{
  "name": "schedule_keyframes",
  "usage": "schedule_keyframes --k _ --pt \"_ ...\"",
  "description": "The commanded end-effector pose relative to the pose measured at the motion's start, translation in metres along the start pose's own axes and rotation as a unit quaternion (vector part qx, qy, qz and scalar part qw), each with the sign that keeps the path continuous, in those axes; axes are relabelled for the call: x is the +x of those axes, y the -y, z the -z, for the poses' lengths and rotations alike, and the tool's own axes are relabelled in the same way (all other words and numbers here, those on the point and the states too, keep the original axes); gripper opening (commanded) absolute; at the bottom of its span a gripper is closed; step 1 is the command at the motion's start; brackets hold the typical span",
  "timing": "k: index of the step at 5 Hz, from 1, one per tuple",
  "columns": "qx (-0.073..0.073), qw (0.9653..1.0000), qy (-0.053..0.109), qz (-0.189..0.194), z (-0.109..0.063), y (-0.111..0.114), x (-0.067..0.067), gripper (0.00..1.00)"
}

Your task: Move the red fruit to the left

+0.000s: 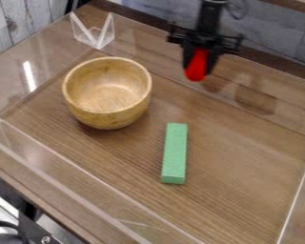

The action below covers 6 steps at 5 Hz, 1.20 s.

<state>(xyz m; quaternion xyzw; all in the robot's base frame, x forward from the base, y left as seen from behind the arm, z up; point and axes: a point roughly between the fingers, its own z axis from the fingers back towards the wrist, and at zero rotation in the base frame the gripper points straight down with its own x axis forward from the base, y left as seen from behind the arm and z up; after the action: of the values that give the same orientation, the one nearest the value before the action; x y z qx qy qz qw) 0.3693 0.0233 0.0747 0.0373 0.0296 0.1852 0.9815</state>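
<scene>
The red fruit (pixel 196 64) hangs in the air above the far middle of the wooden table, clamped between the black fingers of my gripper (pixel 200 57). The gripper points straight down and is shut on the fruit. The fruit sits clear of the tabletop, up and to the right of the wooden bowl (pixel 107 91). Its green top is hidden by the fingers.
A long flat green block (pixel 177 152) lies near the table's middle front. A clear plastic wall (pixel 28 143) rings the table (pixel 244 143). A small clear folded piece (pixel 94 31) stands at the back left.
</scene>
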Motion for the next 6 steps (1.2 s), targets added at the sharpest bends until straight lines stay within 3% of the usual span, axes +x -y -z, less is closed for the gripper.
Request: schedule_keyframes --k 1,3,6 --pt "-0.002 0.9995 0.022 -0.023 -0.007 -0.013 0.01 0.0" --pt "0.004 0.9981 0.013 -0.061 0.013 -0.028 0.018 0.0" --pt "-0.007 0.9949 0.001 -0.1 0.019 -0.031 0.018 0.0"
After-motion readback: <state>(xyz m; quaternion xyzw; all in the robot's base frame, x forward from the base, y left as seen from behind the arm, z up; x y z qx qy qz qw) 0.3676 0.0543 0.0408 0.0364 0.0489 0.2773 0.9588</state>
